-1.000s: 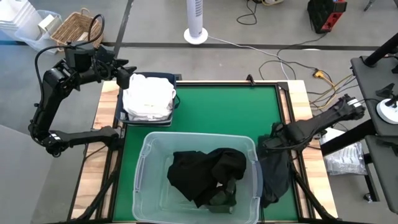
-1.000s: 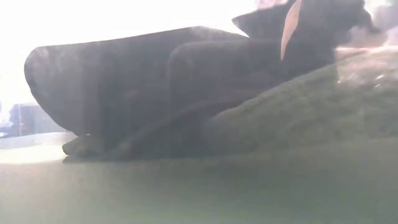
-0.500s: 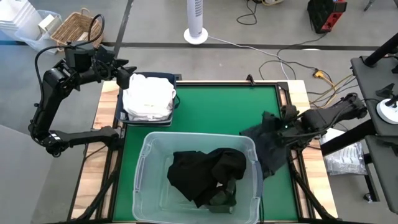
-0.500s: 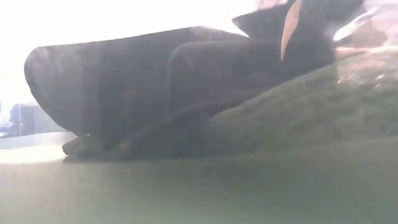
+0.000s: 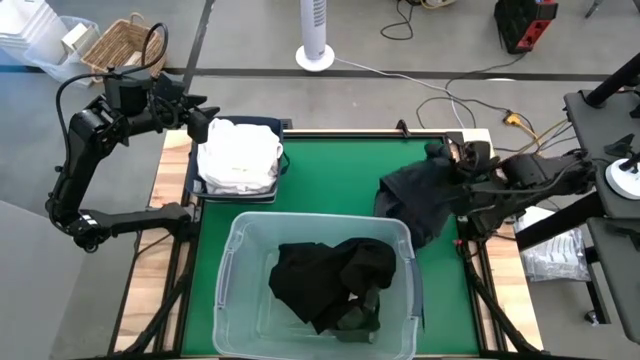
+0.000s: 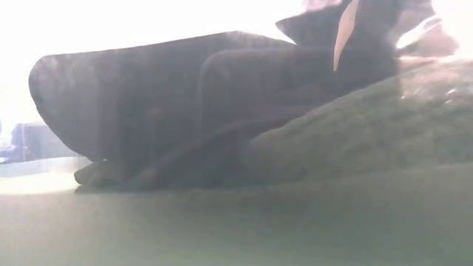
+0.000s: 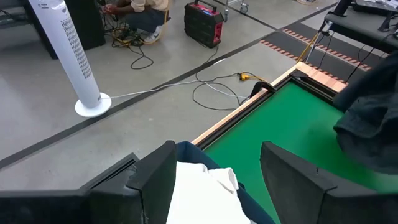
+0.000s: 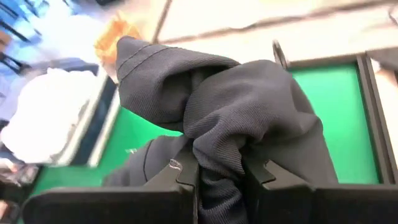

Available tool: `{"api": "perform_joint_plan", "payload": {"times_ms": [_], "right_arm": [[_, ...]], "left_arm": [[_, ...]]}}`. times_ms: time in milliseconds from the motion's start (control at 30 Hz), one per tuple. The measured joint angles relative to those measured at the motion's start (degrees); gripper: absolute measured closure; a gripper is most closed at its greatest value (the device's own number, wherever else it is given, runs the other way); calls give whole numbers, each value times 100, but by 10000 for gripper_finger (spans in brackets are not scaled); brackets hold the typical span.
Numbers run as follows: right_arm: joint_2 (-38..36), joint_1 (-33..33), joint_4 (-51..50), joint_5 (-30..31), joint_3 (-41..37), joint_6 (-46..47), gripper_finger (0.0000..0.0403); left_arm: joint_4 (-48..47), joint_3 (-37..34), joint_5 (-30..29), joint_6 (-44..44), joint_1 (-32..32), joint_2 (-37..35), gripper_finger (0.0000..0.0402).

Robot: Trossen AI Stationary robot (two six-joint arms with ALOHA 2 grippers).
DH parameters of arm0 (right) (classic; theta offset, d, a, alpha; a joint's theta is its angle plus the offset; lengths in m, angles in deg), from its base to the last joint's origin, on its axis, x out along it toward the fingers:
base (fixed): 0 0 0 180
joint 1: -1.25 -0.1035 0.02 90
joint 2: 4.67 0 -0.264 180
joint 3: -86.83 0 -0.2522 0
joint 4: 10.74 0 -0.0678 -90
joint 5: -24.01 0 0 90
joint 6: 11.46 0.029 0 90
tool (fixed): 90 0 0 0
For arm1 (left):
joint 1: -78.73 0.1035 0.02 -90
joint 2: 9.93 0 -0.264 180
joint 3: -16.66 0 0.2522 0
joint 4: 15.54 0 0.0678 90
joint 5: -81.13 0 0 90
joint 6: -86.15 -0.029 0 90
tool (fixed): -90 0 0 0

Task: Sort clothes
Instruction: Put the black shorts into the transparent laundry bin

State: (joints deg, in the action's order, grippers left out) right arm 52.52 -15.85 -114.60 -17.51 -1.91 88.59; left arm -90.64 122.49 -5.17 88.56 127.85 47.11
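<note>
My right gripper [image 5: 452, 176] is shut on a dark grey garment [image 5: 412, 198] over the right part of the green mat, beyond the clear tub's far right corner. A pile of white clothes [image 5: 238, 156] lies in the navy bin [image 5: 279, 124] at the far left corner. Black and dark green clothes [image 5: 330, 282] lie in the clear tub [image 5: 232, 262]; the low view shows them as a dark heap [image 6: 222, 111] through its wall. My left gripper [image 7: 214, 186] is open, just above the far left edge of the white pile [image 7: 200, 193]. My right gripper pinches a bunched fold of the dark garment [image 8: 219, 163] between its two fingers [image 8: 185, 169], several layers gathered together. The fingers slant down from the table's right side. The garment bulges past them and hangs below toward the mat; whether its lower end [image 5: 400, 222] touches the mat I cannot tell.
The clear tub fills the near middle of the table. Bare green mat [image 5: 340, 175] lies between the navy bin and the garment. Wooden rails [image 5: 470, 140] frame the mat. A wicker basket [image 5: 122, 42] and a white fan [image 5: 316, 30] stand on the floor beyond the table.
My right gripper has risen and moved toward the table's far edge. It has drawn the dark garment off the near right edge beside the tub; the garment now hangs bunched over the mat. My left arm has kept still.
</note>
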Motion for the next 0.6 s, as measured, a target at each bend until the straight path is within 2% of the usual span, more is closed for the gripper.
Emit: {"api": "perform_joint_plan", "payload": {"times_ms": [333,600], "right_arm": [[2,39,274,1555,1094,-1716,358],[2,39,1524,2060,1822,-3828,358]], "left_arm": [[207,0,-2,4,-1,0,191],[377,0,-2,4,-2,0,191]]}}
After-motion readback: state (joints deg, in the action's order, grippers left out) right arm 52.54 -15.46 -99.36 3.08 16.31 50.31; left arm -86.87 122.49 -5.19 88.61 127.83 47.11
